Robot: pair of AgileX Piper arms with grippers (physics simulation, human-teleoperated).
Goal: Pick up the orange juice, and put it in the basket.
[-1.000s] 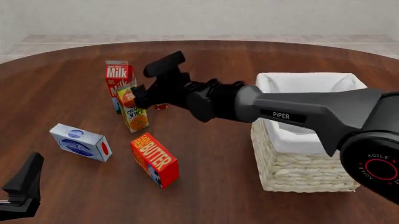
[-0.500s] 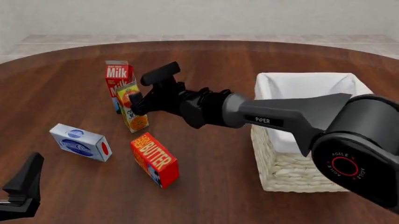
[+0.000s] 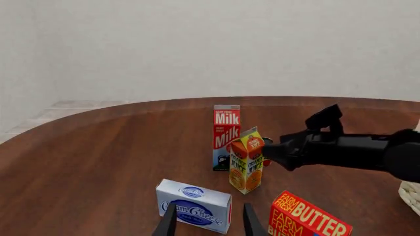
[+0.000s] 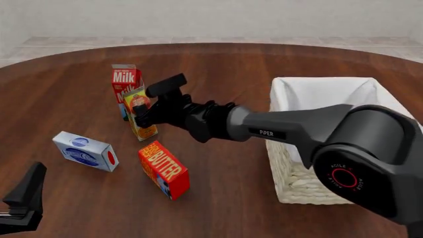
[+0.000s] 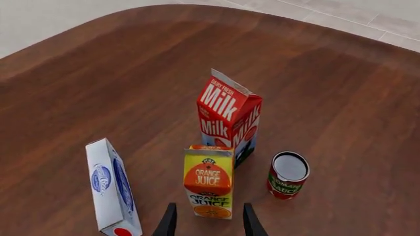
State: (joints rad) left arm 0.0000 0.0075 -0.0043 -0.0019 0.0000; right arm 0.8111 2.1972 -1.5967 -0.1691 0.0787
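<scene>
The orange juice (image 4: 140, 117) is a yellow-and-orange carton standing just in front of the milk carton (image 4: 124, 82), left of the table's middle. My right gripper (image 4: 153, 100) is open and reaches in from the right at the carton's upper part, one finger raised above it and one beside it. In the right wrist view the orange juice (image 5: 210, 189) stands just ahead of the two spread fingertips (image 5: 169, 221), centred on the gap. The basket (image 4: 310, 184), pale wicker with a white liner, stands at the right. My left gripper (image 4: 24, 197) rests open at the near left corner.
A red BUTTER box (image 4: 164, 169) and a white-blue cream cheese box (image 4: 84, 150) lie in front of the juice. A small red can (image 5: 287, 174) stands beside the milk carton (image 5: 228, 120). The right arm spans the table between the cartons and the basket.
My right gripper has sunk lower and pushed closer to the orange juice, its fingers now level with the carton's top. The left gripper has not moved.
</scene>
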